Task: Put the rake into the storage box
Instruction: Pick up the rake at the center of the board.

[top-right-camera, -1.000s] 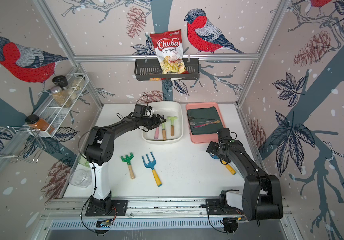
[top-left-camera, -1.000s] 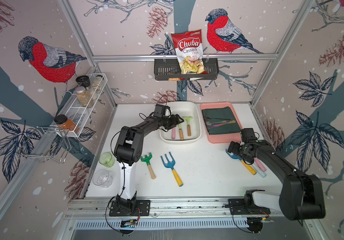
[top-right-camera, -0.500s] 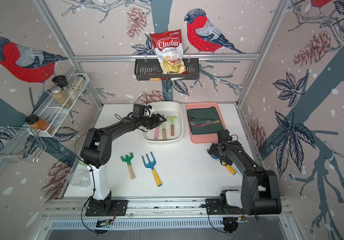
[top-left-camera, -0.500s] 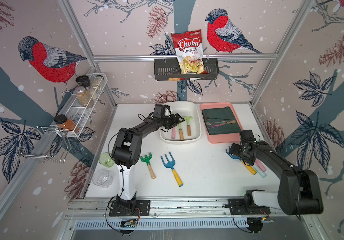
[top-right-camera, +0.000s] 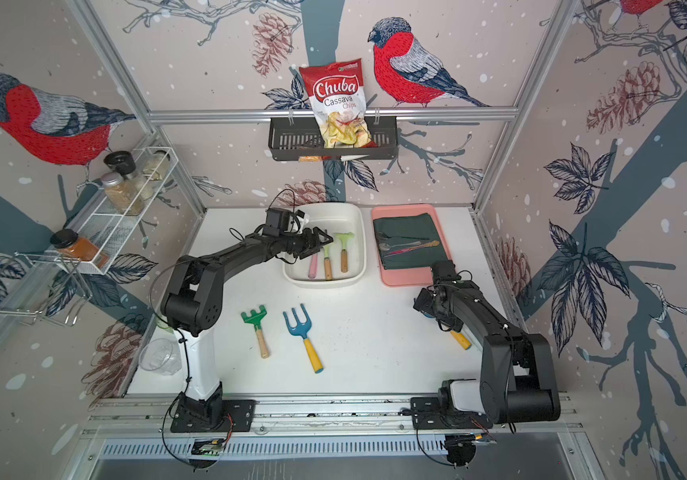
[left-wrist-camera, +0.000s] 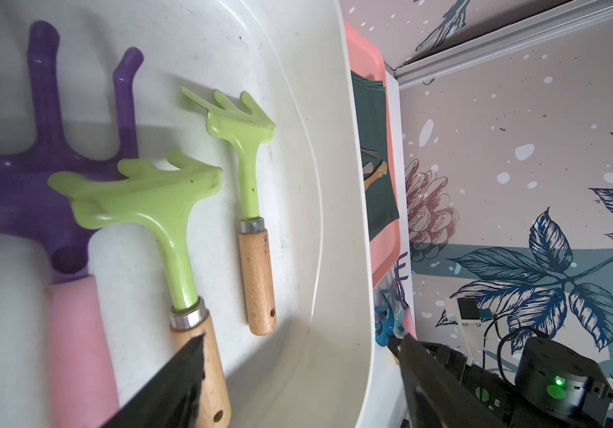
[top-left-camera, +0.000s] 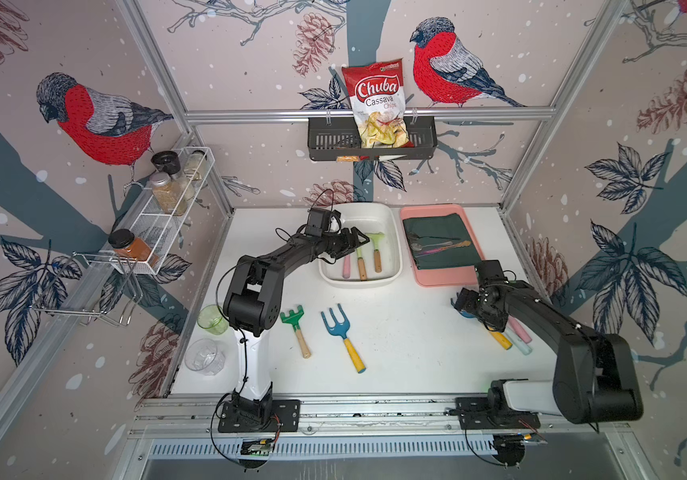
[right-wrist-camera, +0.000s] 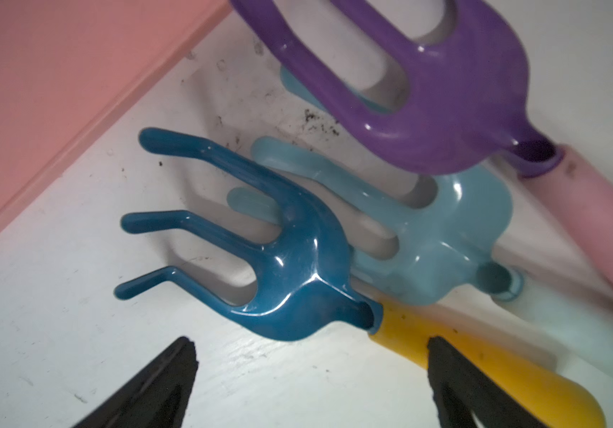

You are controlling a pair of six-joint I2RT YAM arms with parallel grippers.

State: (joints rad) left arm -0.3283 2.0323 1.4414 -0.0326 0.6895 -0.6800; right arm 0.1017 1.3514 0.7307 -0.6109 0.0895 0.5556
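Observation:
The white storage box (top-left-camera: 396, 249) (top-right-camera: 333, 284) stands at the back centre. In it lie two light-green rakes with wooden handles (left-wrist-camera: 156, 200) (left-wrist-camera: 247, 133) and a purple fork (left-wrist-camera: 19, 185) with a pink handle. My left gripper (top-left-camera: 360, 239) (left-wrist-camera: 297, 344) hovers open and empty over the box, above the nearer rake's handle. A dark-green rake (top-left-camera: 293, 321) (top-right-camera: 253, 318) lies on the table at front left. My right gripper (top-left-camera: 460, 301) (right-wrist-camera: 310, 348) is open, low over a pile of forks, with one finger beside the dark-blue fork's (right-wrist-camera: 297, 266) yellow handle.
A blue fork (top-left-camera: 335, 326) lies beside the dark-green rake. A light-blue fork (right-wrist-camera: 427, 237) and a purple fork (right-wrist-camera: 427, 92) lie in the right pile. The pink tray (top-left-camera: 437, 275) with green cloth sits right of the box. Two cups (top-left-camera: 212, 320) (top-left-camera: 204, 355) stand at front left.
Both arms have shifted only slightly. Both grippers stay open in nearly the same places, and no tool has moved.

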